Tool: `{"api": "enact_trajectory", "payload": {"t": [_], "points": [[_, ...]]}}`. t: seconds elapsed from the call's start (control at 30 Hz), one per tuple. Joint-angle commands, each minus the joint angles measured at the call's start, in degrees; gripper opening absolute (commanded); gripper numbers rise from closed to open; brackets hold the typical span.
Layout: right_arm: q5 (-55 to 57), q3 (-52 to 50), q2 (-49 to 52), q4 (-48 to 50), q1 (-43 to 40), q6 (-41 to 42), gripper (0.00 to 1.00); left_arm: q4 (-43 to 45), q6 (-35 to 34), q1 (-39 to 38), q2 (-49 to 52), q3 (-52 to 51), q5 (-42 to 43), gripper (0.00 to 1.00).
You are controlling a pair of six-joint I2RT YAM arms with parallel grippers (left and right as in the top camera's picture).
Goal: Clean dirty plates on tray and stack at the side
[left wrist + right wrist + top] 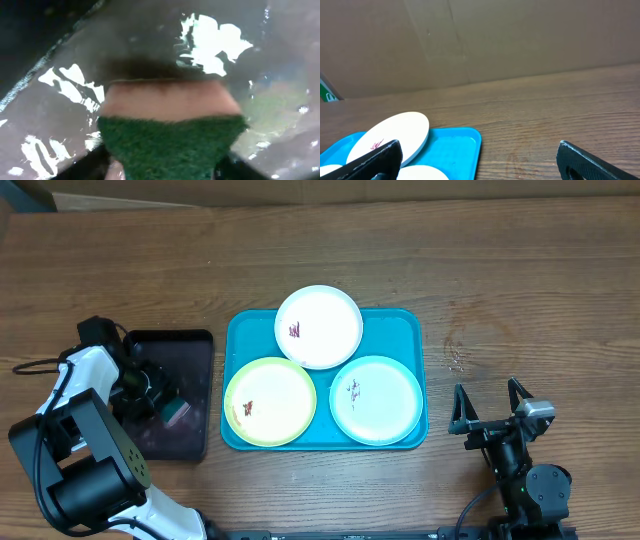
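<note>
Three plates lie on the turquoise tray (405,330): a white plate (318,327) at the back, a yellow-green rimmed plate (270,402) front left, and a pale blue rimmed plate (376,399) front right. Each has small red or dark smears. My left gripper (165,402) is low inside a black tray (190,345), closing on a green sponge (170,145) over the tray's wet floor. My right gripper (490,410) is open and empty, right of the turquoise tray. The right wrist view shows the white plate (395,132) and the tray's corner (460,145) ahead of its jaws (480,165).
The black tray stands left of the turquoise tray, with wet glare on its floor (215,40). Bare wooden table (520,290) lies right of and behind the turquoise tray. A cardboard wall (520,40) stands at the table's far edge.
</note>
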Motion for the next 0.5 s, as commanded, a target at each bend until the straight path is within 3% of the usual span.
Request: {"api": "enact_trajectory", "payload": {"t": [0.0, 0.13, 0.2, 0.47], "points": [[0.3, -0.6, -0.4, 0.3, -0.3, -0.2, 1.00, 0.0, 0.2, -0.1, 1.9, -1.3, 1.1, 0.39], [0.3, -0.6, -0.4, 0.3, -0.3, -0.2, 1.00, 0.0, 0.2, -0.1, 1.9, -1.3, 1.1, 0.09], [0.3, -0.6, -0.4, 0.3, -0.3, -0.2, 1.00, -0.2, 0.2, -0.1, 1.9, -1.3, 1.1, 0.04], [0.3, -0.6, -0.4, 0.3, -0.3, -0.2, 1.00, -2.7, 0.2, 0.0, 1.9, 1.1, 6.0, 0.04]]}}
